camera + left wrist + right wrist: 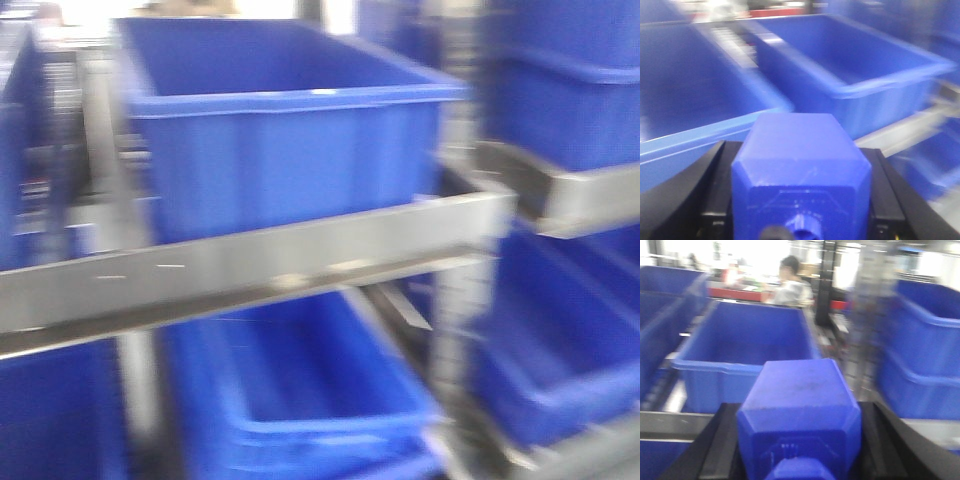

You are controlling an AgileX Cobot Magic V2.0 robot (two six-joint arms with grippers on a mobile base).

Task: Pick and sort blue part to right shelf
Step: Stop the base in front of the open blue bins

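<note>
- Showing the right shelf (pixel 300 255) as blurred grey steel, flat-fronted, slanting across the near middle between blue bins (pixel 290 140)
- Leaving open room above bin rims
- Hiding fingertips of left gripper (pixel 800 170) and right gripper (pixel 800 415); grip impossible to tell

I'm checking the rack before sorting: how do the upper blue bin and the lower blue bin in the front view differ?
The upper bin sits above the steel rail, the lower bin below it. The upper bin shows mostly its front wall; the lower bin shows mostly its inside floor. Both are blue and open-topped.
</note>
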